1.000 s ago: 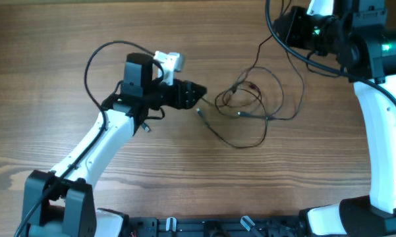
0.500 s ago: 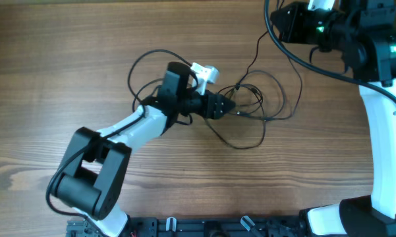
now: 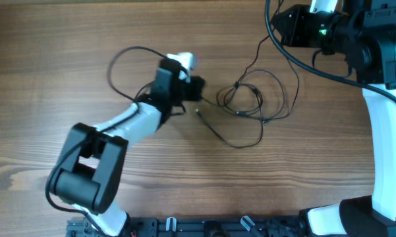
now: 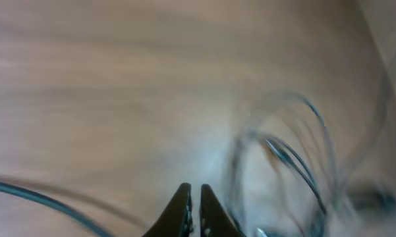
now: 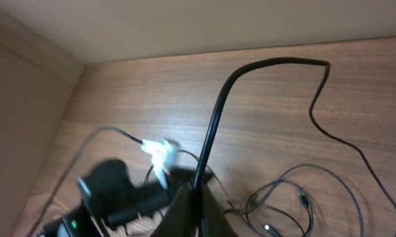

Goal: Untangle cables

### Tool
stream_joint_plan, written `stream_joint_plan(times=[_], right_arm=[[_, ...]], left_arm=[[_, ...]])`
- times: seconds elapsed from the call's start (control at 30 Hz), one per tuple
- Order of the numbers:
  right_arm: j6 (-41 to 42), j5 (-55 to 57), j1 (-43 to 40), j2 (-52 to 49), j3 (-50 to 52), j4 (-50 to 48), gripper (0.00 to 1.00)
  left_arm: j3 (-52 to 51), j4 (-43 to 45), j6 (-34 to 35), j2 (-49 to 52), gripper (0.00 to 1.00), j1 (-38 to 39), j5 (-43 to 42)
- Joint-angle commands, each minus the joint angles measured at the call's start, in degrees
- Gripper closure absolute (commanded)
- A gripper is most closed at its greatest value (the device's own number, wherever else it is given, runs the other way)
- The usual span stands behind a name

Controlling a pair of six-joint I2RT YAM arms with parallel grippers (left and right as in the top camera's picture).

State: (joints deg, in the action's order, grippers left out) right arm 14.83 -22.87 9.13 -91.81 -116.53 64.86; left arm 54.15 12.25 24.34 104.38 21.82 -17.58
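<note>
The cables (image 3: 250,99) lie as loose thin black loops right of the table's middle, and one plug end (image 3: 199,112) trails out to the left. My left gripper (image 3: 199,89) sits just left of the loops, pointing at them. In the left wrist view its jaws (image 4: 192,192) are shut, with nothing visible between them, and the blurred cables (image 4: 296,151) lie ahead on the right. My right gripper (image 3: 277,31) hovers at the far right, shut on one cable strand (image 5: 250,66) that arcs up from its jaws (image 5: 196,192) and back down to the loops (image 5: 296,197).
The bare wooden table (image 3: 66,79) spreads to the left and front. Thick black arm wires loop beside the left arm (image 3: 118,59) and round the right arm (image 3: 283,46). The table's back edge meets a wall (image 5: 184,26). The arm bases stand along the front edge.
My left gripper reached right into the loops, then drew back to the left, and its jaws went from open to shut. The right arm has held still with its strand.
</note>
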Motion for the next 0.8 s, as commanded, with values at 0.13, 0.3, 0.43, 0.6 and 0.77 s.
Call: stream_joint_plan(times=[0.13,0.3,0.43,0.6,0.77], right_arm=[[-1.99,0.33,0.17,2.14,-1.27,2.16,0.96],[-1.97,0.22,0.17,2.16,-1.27,2.16,0.95],[-1.97,-1.07,0.17,2.14,-1.27,2.25,0.95],[-1.73,-1.20,0.17,2.14,-1.27,3.23,0.95],[-0.83,-1.20,0.17,2.14,-1.27,3.82,0.96]], left_arm=[[-0.26,1.46,4.35,0.66,0.67,-9.62,-4.68],[-0.26,0.94,-1.38,0.83,0.07,-6.08,-10.51],[-0.26,0.70,-6.78,2.67,0.09,-1.49,-10.54],[-0.24,2.38,-11.67,5.42,0.21,0.57,-16.83],[-0.24,2.58,-16.72,6.99,0.28,0.57,-19.63]])
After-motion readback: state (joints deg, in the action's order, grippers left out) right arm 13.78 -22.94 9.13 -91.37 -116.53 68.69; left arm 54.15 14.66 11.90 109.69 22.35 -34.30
